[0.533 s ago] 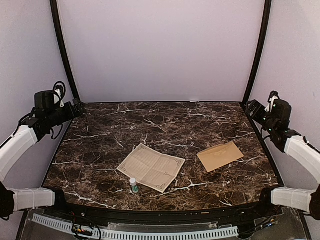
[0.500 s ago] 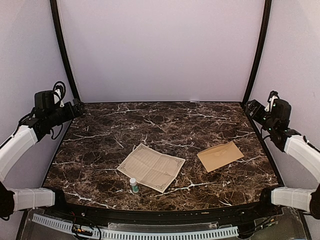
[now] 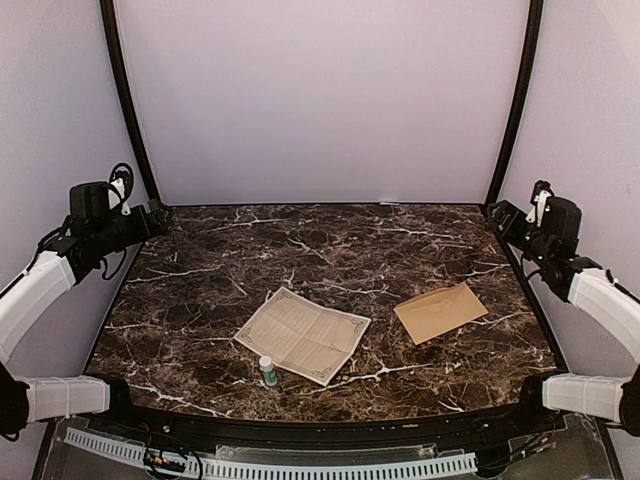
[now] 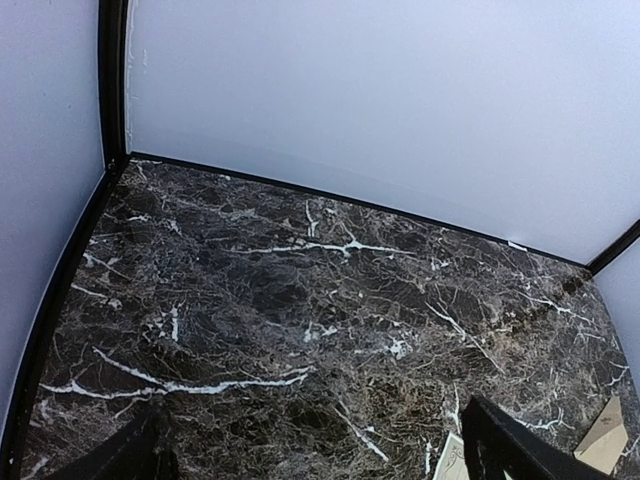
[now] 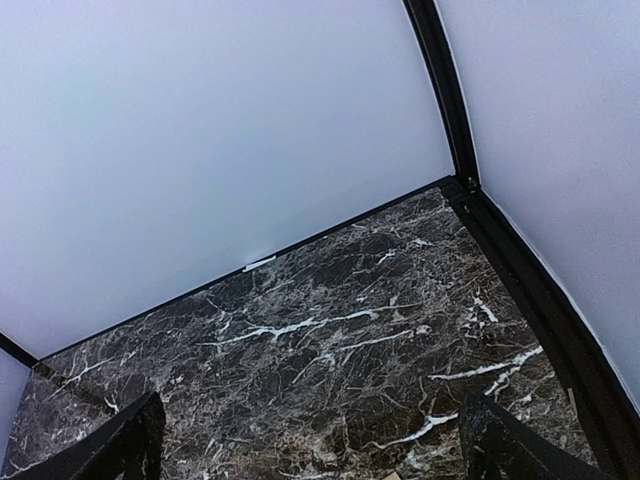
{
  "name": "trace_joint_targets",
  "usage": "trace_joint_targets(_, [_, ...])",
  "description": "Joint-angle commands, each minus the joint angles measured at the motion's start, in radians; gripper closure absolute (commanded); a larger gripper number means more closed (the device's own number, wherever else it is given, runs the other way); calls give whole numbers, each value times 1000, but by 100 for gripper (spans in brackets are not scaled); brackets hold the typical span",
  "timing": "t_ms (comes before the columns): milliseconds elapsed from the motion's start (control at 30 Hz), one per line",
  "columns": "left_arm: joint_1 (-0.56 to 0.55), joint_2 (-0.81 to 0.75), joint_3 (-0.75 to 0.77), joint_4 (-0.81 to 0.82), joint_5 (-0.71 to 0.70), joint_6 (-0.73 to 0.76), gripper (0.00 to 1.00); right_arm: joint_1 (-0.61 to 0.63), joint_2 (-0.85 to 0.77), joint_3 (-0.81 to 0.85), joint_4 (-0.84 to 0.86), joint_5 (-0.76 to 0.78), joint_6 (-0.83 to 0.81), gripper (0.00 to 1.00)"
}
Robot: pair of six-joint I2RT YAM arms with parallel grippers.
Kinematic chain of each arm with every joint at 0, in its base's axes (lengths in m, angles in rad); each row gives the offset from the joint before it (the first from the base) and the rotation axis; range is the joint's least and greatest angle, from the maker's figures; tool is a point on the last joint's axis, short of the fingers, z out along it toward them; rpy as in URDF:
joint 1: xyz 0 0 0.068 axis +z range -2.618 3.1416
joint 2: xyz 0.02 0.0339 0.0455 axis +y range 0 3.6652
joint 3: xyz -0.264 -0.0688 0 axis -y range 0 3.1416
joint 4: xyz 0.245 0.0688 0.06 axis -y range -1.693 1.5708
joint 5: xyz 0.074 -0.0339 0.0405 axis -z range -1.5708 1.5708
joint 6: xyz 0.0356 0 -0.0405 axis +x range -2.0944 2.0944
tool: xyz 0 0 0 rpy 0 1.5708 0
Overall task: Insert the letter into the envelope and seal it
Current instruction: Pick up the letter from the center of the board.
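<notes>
Envelope (image 3: 440,312) first, said Mara: where did it lie?

Flat on the table (image 3: 200,290), Jon answered, on the right arm's side of the letter (image 3: 303,335), near it but not touching. Nothing had gone inside yet.

And the grippers?

Both hung well apart from the letter, one far out to each side of it and farther back. The left gripper (image 3: 160,216) and the right gripper (image 3: 503,215) each had their fingers spread wide, holding nothing.

What could have gone wrong?

My guess: thin paper on slick marble would slide rather than lift. The letter looked wider than the envelope, so it might have jammed unless folded along its creases. A small white-capped bottle (image 3: 268,371) stood right at the letter's near edge, and a careless sweep could have toppled it.

Any writing?

None readable. The letter showed an ornate border and faint lines, the envelope looked blank, and the bottle's label was too small.
</notes>
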Motion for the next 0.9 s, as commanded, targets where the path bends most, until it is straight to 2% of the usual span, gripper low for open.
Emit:
trace_joint_targets(0, [5,-6,-14,-32,36,20,1,12,0,38,-26,-26,-27,1])
trace_joint_targets(133, [5,-8,-40,-39,88,3,1,51,8,47,-48,-83,-57,1])
trace_joint_targets(200, [5,-8,-62,-6,166,1,1,87,16,50,-53,-101,-48,1])
trace_joint_targets(300, [4,15,-69,36,353,22,1,158,44,53,-46,-149,-23,1])
trace_joint_targets(367, [4,39,-48,33,405,49,1,206,73,45,-23,-198,3,1])
trace_joint_targets(467, [4,35,-36,33,383,60,1,295,150,40,-11,-245,24,1])
trace_joint_targets(633, [3,3,-86,85,317,63,1,470,338,128,-90,-268,-12,2])
trace_joint_targets(867, [4,-3,-90,86,283,64,1,610,590,271,-127,-466,-43,3])
